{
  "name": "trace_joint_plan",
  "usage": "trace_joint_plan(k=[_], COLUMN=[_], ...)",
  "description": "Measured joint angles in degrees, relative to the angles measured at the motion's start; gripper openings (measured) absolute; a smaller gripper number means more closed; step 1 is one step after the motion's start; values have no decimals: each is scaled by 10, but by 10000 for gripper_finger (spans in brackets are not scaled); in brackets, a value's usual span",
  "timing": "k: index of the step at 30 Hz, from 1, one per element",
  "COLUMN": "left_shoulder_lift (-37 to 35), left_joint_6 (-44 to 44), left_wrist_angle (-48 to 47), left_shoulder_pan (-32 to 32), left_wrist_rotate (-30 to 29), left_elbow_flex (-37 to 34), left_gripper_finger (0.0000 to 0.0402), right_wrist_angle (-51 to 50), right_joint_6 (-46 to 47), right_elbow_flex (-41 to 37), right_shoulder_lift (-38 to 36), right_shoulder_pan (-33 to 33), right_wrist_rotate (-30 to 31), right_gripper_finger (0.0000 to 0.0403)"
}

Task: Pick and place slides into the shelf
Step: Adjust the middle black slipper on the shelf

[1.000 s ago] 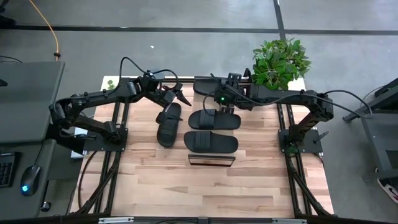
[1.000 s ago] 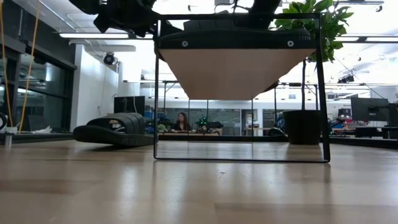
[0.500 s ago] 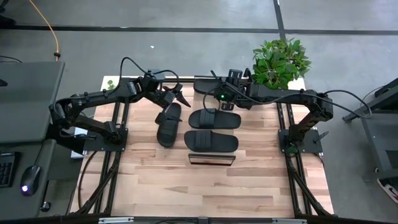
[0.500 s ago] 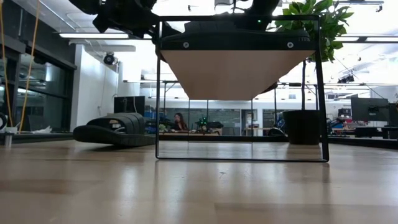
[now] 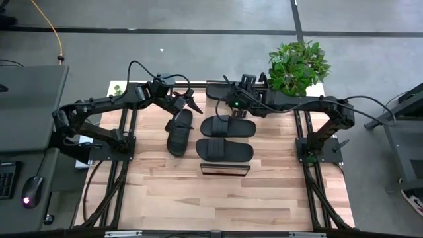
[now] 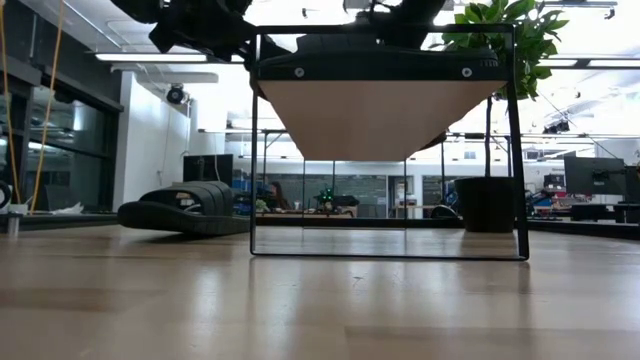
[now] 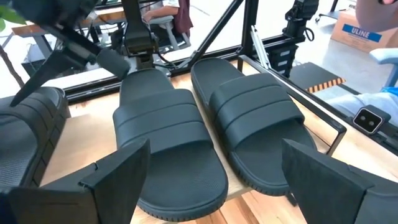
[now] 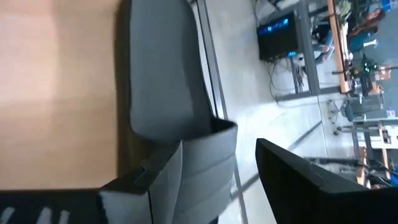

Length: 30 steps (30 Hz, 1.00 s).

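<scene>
Four black slides show in the high view. Two lie side by side on the light-wood shelf (image 5: pixel 225 170), the farther slide (image 5: pixel 228 127) and the nearer slide (image 5: pixel 223 150). A third slide (image 5: pixel 179 133) lies aslant on the table, left of the shelf. The fourth slide (image 5: pixel 218 91) lies at the far edge. My left gripper (image 5: pixel 187 101) hangs open over the third slide's far end, touching nothing. My right gripper (image 5: pixel 238 92) is open at the fourth slide; in the right wrist view its strap (image 8: pixel 199 171) stands between the fingers. My right gripper has its open fingers on either side of the fourth slide's strap (image 8: pixel 205 155), coming level from the table's right. I cannot tell whether a finger (image 8: pixel 298 180) touches the strap. The slide lies flat on the shelf.
A potted plant (image 5: pixel 297 66) stands at the far right corner, close behind my right arm. In the low view the shelf (image 6: pixel 380 110) is a thin dark frame with its board high up. Bare butcher-block tabletop (image 5: pixel 218 205) lies nearer than the shelf.
My right gripper has barely moved and is still at the fourth slide. The slides have stayed where they were.
</scene>
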Motion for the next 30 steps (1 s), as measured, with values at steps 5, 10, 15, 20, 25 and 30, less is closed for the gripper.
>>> trace_joint_plan(k=[5, 10, 15, 20, 25, 30], left_shoulder_lift=[0, 0, 0, 0, 0, 0], left_joint_6=[4, 4, 4, 4, 4, 4], left_wrist_angle=[0, 0, 0, 0, 0, 0], left_shoulder_pan=[0, 0, 0, 0, 0, 0], left_wrist_rotate=[-1, -2, -5, -5, -5, -5], left_elbow_flex=[0, 0, 0, 0, 0, 0], left_gripper_finger=[342, 342, 342, 342, 342, 342], right_wrist_angle=[19, 12, 10, 1, -8, -3], right_joint_6=[8, 33, 52, 66, 82, 93], right_elbow_flex=[0, 0, 0, 0, 0, 0], right_shoulder_lift=[-16, -19, -17, -17, -17, -17], right_shoulder_pan=[19, 40, 54, 66, 71, 69], right_wrist_rotate=[-55, -104, -143, -164, -152, -130], right_gripper_finger=[195, 195, 195, 195, 195, 195])
